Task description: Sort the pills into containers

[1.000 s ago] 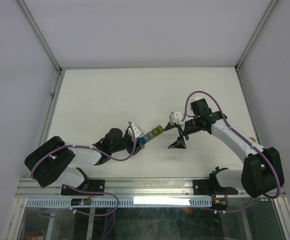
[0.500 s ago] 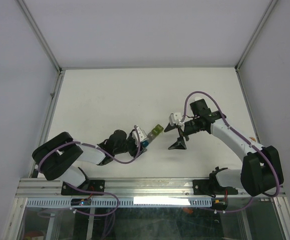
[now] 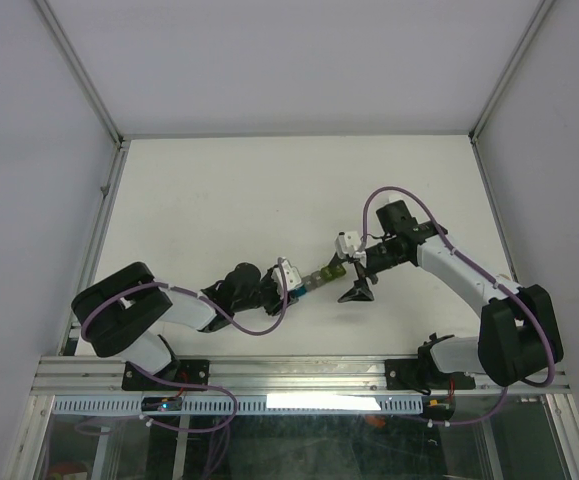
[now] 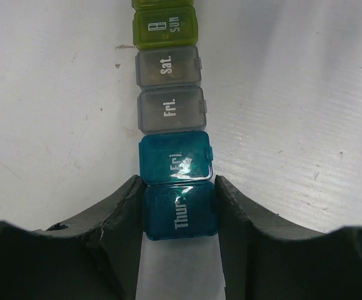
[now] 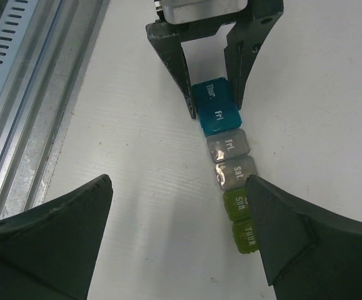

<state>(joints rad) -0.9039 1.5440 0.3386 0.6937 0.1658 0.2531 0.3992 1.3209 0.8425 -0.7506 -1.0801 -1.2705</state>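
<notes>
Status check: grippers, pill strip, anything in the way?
Left gripper shut on blue end of container strip. Right gripper open over green end. Lids closed, no pills visible, nothing blocking.

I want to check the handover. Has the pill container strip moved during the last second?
Yes. In the top view the container strip, held by the left gripper, has shifted rightward, toward the table's right edge.

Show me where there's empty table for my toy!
The far half of the table, between the back rail and the containers, is bare. It is crowded in the middle: the left fingers grip them and the open right fingers straddle their green end.
</notes>
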